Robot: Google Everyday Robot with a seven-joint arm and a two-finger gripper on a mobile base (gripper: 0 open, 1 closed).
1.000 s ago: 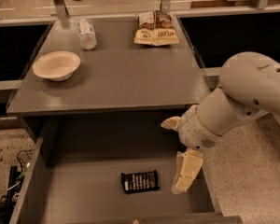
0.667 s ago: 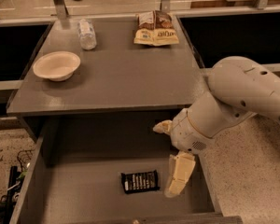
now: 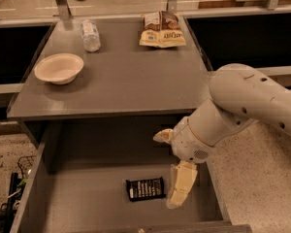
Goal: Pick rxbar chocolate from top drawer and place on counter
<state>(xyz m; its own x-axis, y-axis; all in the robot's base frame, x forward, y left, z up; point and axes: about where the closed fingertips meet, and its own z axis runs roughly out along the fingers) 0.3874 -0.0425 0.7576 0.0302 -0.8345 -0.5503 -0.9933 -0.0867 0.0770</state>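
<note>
The rxbar chocolate (image 3: 145, 188), a small black wrapper with white lettering, lies flat on the bottom of the open top drawer (image 3: 82, 198), near its front. My gripper (image 3: 165, 170) hangs inside the drawer just right of the bar, open and empty. One cream finger (image 3: 181, 184) points down beside the bar's right end and the other (image 3: 163, 135) sticks out to the left above it. The counter (image 3: 131, 76) is the dark grey tabletop above the drawer.
On the counter stand a white bowl (image 3: 59, 68) at the left, a lying plastic bottle (image 3: 90, 35) at the back and a tan-and-brown snack bag (image 3: 162, 29) at the back right. Black recessed bins (image 3: 242, 38) flank the counter. My white arm (image 3: 252, 101) reaches over the drawer's right wall.
My gripper and arm have shifted left and slightly down, closer to the bar's right end. The bar has not moved.
</note>
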